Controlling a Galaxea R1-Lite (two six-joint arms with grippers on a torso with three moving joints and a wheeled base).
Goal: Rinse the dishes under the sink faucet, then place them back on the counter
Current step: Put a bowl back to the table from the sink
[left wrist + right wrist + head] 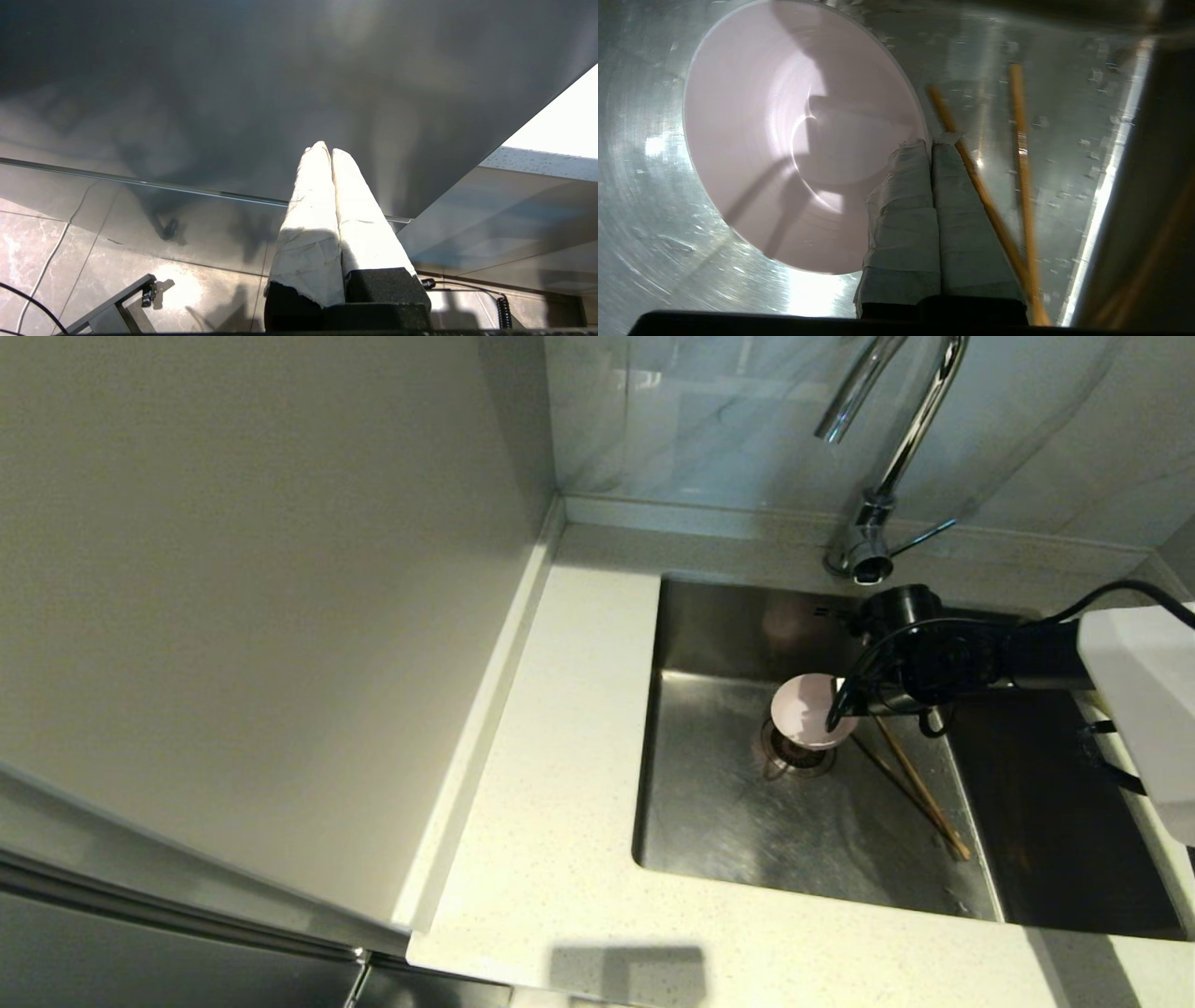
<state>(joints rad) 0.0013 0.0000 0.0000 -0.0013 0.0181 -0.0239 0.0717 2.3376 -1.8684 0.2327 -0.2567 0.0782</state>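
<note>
A corner of a kitchen is seen from above: a plain pale panel fills the left, grey marbled wall tile (709, 420) runs along the back, and an off-white speckled counter (551, 821) wraps the front and left of a square steel sink (719, 821).

Furthest left, and outside the head view, the left gripper (325, 150) is parked low beside a dark cabinet front with floor tile beneath it. Its taped fingers are pressed together on nothing, which suits an arm with no part in this step.

Further right, within the sink, a pale-pink bowl (808, 710) is held tilted above the round strainer drain (795, 753), its open face turned toward the left. The right gripper (931, 145) is clamped on the bowl's rim, one finger inside the wall and one outside, so the bowl is carried by its edge. The tilt is probably meant to let water run out toward the drain.

Behind it, the chrome faucet (896, 448) rises from the back edge of the counter; no running water can be made out.

To the right of the bowl, the wooden chopsticks (920, 789) lie loosely crossed on the sink floor, apparently waiting to be rinsed. No yellow bowl is visible in any view.
</note>
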